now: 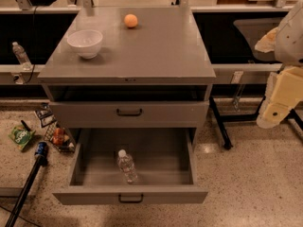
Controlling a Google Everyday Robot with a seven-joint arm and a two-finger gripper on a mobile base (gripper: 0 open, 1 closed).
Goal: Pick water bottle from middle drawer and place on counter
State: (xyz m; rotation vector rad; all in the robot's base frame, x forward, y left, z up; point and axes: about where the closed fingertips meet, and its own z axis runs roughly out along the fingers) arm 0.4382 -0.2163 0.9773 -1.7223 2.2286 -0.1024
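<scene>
We list water bottle [127, 167] in open middle drawer [161, 155] at six o'clock, counter [156, 46] at twelve, gripper [274, 110] at three o'clock, well apart, its grip we cannot tell

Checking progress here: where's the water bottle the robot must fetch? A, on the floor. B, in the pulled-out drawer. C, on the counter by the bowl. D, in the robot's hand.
B: the water bottle rests inside the open middle drawer; the hand is off at the right edge of the view, away from it, and the counter holds just a bowl and an orange ball.
</scene>
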